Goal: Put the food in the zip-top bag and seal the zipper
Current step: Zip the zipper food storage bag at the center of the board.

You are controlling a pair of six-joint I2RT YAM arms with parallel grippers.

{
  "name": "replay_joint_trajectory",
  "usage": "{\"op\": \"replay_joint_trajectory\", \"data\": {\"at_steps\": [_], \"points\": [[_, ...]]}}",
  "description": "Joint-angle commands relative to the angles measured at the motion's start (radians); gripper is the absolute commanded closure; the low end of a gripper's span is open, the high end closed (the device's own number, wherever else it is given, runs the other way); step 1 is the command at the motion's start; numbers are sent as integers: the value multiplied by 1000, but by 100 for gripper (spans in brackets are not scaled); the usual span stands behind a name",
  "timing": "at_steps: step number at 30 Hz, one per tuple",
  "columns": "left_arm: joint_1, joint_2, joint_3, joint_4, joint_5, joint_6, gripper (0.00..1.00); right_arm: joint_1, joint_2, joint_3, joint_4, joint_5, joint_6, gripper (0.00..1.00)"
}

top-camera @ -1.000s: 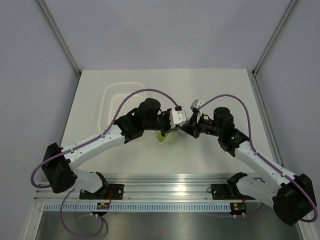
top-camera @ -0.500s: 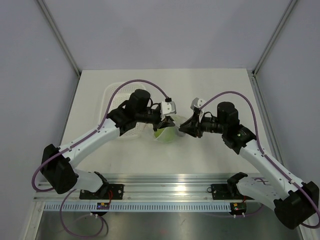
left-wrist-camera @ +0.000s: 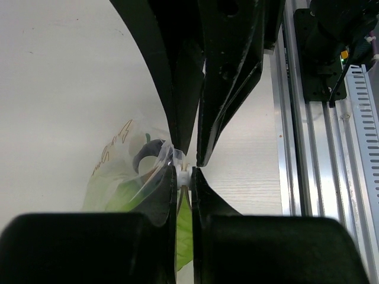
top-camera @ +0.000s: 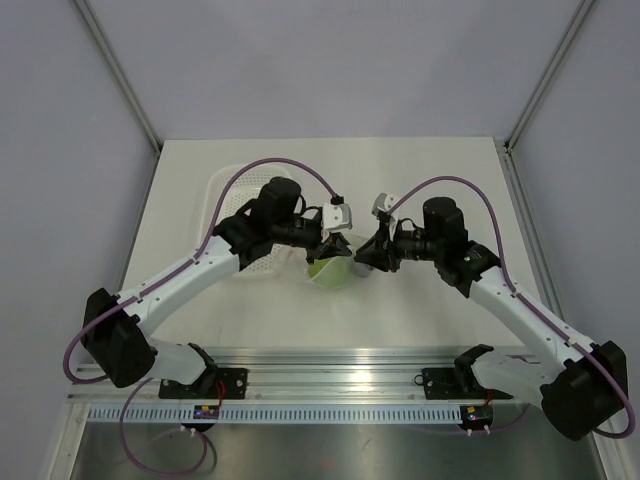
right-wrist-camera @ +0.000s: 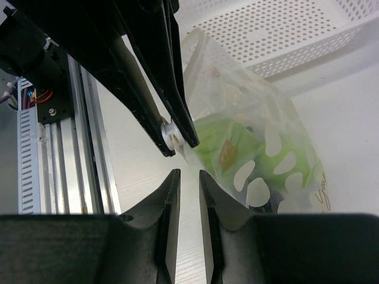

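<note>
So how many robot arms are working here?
2. The left arm reaches in from the left and the right arm from the right. Both meet at the bag. None seems hidden.

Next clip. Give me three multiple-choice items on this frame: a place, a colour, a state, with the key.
1. The white tray lies: A) on the robot's left of the bag; B) on the bag's right; C) on top of the bag.
2. The food inside the bag is: A) red; B) green; C) blue.
3. The left hand is: A) open above the tray; B) shut on the bag's edge; C) out of view.
Key: 1 A, the top view shows it there; 2 B, green shows through the clear plastic; 3 B, the left wrist view shows it pinching the edge.
</note>
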Motion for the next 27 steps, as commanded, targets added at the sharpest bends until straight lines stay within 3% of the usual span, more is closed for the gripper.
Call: {"op": "replay_joint_trajectory", "data": {"at_steps": [1, 15, 22, 27], "points": [[1, 0, 59, 22, 47, 5, 100, -4, 17, 73, 3, -27, -29, 75], [1, 12, 62, 19, 30, -9, 100, -1, -3, 90, -12, 1, -54, 77], [3, 7, 60, 5, 31, 6, 100, -1, -107, 35, -83, 126, -104, 68], [4, 4, 63, 1, 33, 14, 100, -1, -150, 2, -37, 83, -118, 59]]}}
